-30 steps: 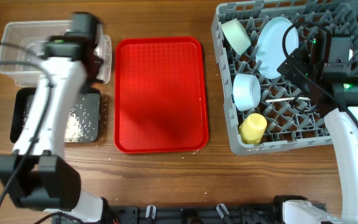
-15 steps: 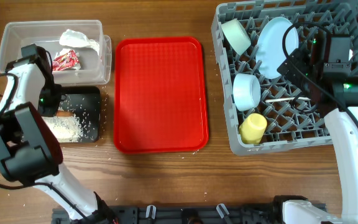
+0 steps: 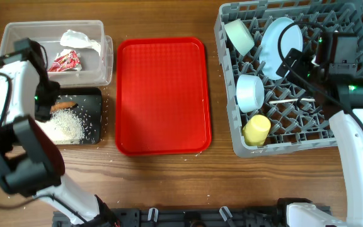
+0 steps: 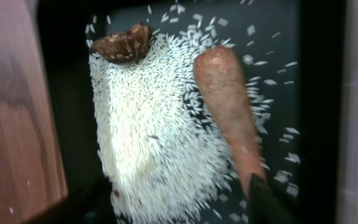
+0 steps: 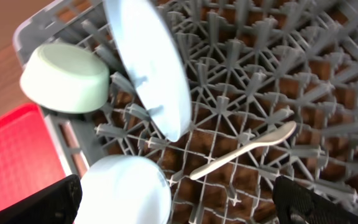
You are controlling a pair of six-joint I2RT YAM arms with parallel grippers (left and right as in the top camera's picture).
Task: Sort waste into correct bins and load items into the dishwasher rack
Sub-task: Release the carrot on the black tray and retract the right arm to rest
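My left gripper (image 3: 45, 108) hangs open over the black bin (image 3: 93, 98), holding nothing. Below it lie the loose rice (image 4: 148, 137), the brown carrot-shaped piece (image 4: 229, 106) and the dark chunk (image 4: 123, 43). The clear bin (image 3: 17, 38) holds the white tissue (image 3: 79, 41) and the red wrapper (image 3: 65, 61). In the grey rack (image 3: 295, 144) are the blue plate (image 3: 281, 38), greenish bowl (image 3: 239, 34), blue bowl (image 3: 249, 91), yellow cup (image 3: 256, 129) and white spoon (image 3: 292, 101). My right gripper (image 5: 182, 211) is open above the rack, empty.
A flat red tray (image 3: 162, 94) lies bare between the bins and the rack. Stray rice grains dot the wooden table around the black bin and the tray's front edge. The two bins stand one behind the other at the far left.
My left arm swung from the clear bin to over the black bin and its jaws opened; the carrot-shaped piece now lies free beside the rice. The right arm has just begun to move.
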